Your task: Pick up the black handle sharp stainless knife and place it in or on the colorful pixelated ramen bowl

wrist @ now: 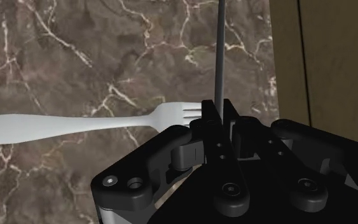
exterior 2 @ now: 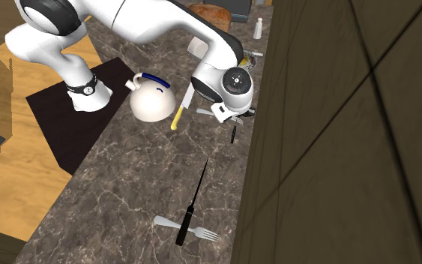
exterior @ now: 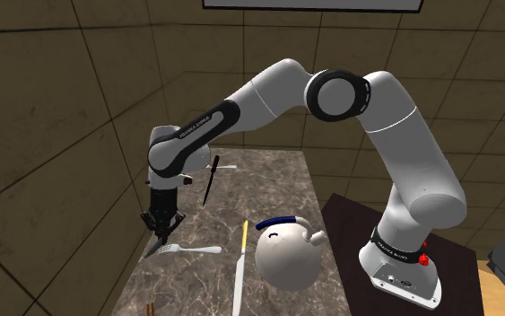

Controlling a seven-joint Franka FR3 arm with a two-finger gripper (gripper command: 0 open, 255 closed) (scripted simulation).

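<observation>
**A:** Where does the black knife (exterior 2: pixel 193 200) lie?

**B:** Flat on the marble worktop (exterior 2: pixel 119 202), close to the wall-side edge and well apart from the tool (wrist: pixel 220 107). Its handle end crosses a fork (exterior 2: pixel 168 223). The blade shows as little more than a dark line.

**A:** And the tool?

**B:** It hangs low over a second fork (wrist: pixel 75 124), just beside the tines. In the wrist view the two fingers (wrist: pixel 210 116) stand closed with another thin knife clasped between them.

**A:** What is the thin dark line beyond them?

**B:** It runs straight away from the fingertips across the marble. Its near end is hidden behind them, and it is the blade of the clasped knife.

**A:** What else is hard to read?

**B:** In the second exterior view the arm (exterior 2: pixel 164 22) covers part of the worktop behind the tool. In the shoulder view a white kettle (exterior: pixel 286 256) with a blue handle sits near the stand. Beside it, a yellow-handled knife (exterior: pixel 241 269) is cut off by the lower edge.
</observation>
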